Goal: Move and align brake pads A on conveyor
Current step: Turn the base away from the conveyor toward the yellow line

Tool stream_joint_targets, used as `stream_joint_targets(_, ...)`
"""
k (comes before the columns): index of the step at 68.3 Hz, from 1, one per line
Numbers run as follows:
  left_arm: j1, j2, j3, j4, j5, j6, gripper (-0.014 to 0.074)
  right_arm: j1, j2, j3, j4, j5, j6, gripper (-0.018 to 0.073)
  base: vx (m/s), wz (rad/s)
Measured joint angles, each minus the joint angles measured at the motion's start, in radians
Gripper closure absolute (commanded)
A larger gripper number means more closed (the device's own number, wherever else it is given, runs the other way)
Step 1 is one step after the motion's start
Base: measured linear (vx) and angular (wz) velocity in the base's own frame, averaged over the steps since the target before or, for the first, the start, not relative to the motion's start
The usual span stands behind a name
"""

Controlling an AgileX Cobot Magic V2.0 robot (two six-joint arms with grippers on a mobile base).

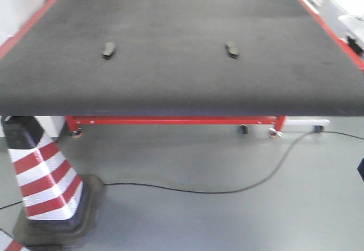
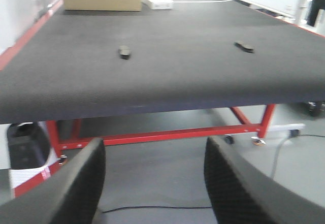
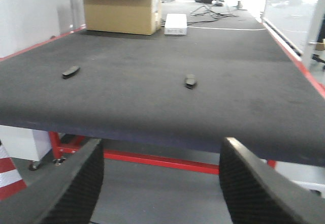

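Left arm pose: left fingers [image 2: 76, 188] rise from the bottom of the left wrist view, short of the conveyor [image 1: 182, 86] near edge, facing along the belt
Left grasp: spread wide, holding nothing
Right arm pose: right fingers [image 3: 254, 183] sit the same way at the bottom of the right wrist view
Right grasp: spread wide, holding nothing
Brake pads: two in view, flat on the belt, left pad [image 1: 108, 49] upper left of centre, right pad [image 1: 231, 49] upper right of centre, well apart
Edges: red strips [image 1: 34, 20] run along both sides; the near edge hangs above a red frame [image 1: 170, 120]
Open room: broad belt lies between the pads and from each pad to the edges; cardboard box [image 3: 122, 13] and white box [image 3: 175, 24] stand at the far end; traffic cone [image 1: 45, 177] and cable [image 1: 227, 191] are on the floor
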Motion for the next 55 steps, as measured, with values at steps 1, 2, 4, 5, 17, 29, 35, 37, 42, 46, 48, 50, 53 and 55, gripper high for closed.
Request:
stream_joint_targets(1, 0.0, 0.0, 0.0, 0.0, 0.0, 0.0, 0.019, 0.0, 0.0, 0.0, 0.0, 0.0, 0.0, 0.0088, -0.21, -0.39)
stream_joint_targets(2, 0.0, 0.0, 0.0, 0.0, 0.0, 0.0, 0.019, 0.0, 0.0, 0.0, 0.0, 0.0, 0.0, 0.0088, -0.21, -0.39)
stream_joint_targets(4, 0.0, 0.0, 0.0, 0.0, 0.0, 0.0, 0.019, 0.0, 0.0, 0.0, 0.0, 0.0, 0.0, 0.0088, -0.2, -0.44)
stream_joint_targets(5, 0.0, 0.0, 0.0, 0.0, 0.0, 0.0, 0.019, 0.0, 0.0, 0.0, 0.0, 0.0, 0.0, 0.0088, -0.2, -0.49)
stream_joint_targets(17, 0.0, 0.0, 0.0, 0.0, 0.0, 0.0, 0.019, 0.0, 0.0, 0.0, 0.0, 0.0, 0.0, 0.0088, -0.19, -0.64)
stream_joint_targets(29, 0.0, 0.0, 0.0, 0.0, 0.0, 0.0, 0.019, 0.0, 0.0, 0.0, 0.0, 0.0, 0.0, 0.0088, -0.19, -0.82)
stream_joint_targets(35, 0.0, 0.0, 0.0, 0.0, 0.0, 0.0, 0.019, 0.0, 0.0, 0.0, 0.0, 0.0, 0.0, 0.0088, -0.18, -0.85)
stream_joint_targets(37, 0.0, 0.0, 0.0, 0.0, 0.0, 0.0, 0.019, 0.0, 0.0, 0.0, 0.0, 0.0, 0.0, 0.0088, -0.18, -0.84)
stream_joint_targets(42, 0.0, 0.0, 0.0, 0.0, 0.0, 0.0, 0.019, 0.0, 0.0, 0.0, 0.0, 0.0, 0.0, 0.0088, -0.17, -0.82)
stream_joint_targets(46, 0.0, 0.0, 0.0, 0.0, 0.0, 0.0, 0.019, 0.0, 0.0, 0.0, 0.0, 0.0, 0.0, 0.0088, -0.15, -0.79)
stream_joint_targets(48, 0.0, 0.0, 0.0, 0.0, 0.0, 0.0, 0.019, 0.0, 0.0, 0.0, 0.0, 0.0, -0.001, 0.0088, -0.15, -0.78)
stream_joint_targets(50, 0.0, 0.0, 0.0, 0.0, 0.0, 0.0, 0.019, 0.0, 0.0, 0.0, 0.0, 0.0, -0.001, 0.0088, -0.14, -0.77)
stream_joint_targets(53, 0.0, 0.0, 0.0, 0.0, 0.0, 0.0, 0.019, 0.0, 0.0, 0.0, 0.0, 0.0, -0.001, 0.0088, -0.13, -0.77)
stream_joint_targets(55, 0.0, 0.0, 0.0, 0.0, 0.0, 0.0, 0.019, 0.0, 0.0, 0.0, 0.0, 0.0, -0.001, 0.0088, -0.12, -0.78)
